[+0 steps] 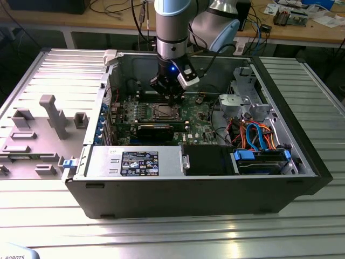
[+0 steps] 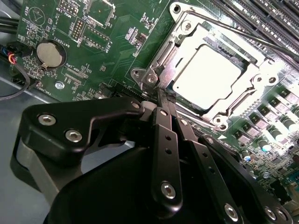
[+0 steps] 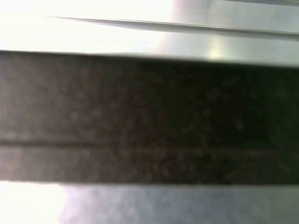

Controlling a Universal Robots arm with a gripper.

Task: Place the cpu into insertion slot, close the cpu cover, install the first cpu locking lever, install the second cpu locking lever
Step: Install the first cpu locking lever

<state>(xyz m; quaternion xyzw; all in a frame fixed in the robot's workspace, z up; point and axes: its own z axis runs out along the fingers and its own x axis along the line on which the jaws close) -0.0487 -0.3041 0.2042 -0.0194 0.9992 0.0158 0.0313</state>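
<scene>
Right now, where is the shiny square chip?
In the second wrist view the cpu sits in the insertion slot on the green board, under the closed cpu cover, just beyond the gripper tips.

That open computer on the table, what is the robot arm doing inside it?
A robot arm is reaching down into an open computer case, with its hand right at the edge of the processor socket on the green circuit board. The cpu already sits in the insertion slot, and the cpu cover lies closed over it as a silvery frame. The fingers look pressed together with nothing between them, their tips at the socket's corner by a thin metal lever.
</scene>
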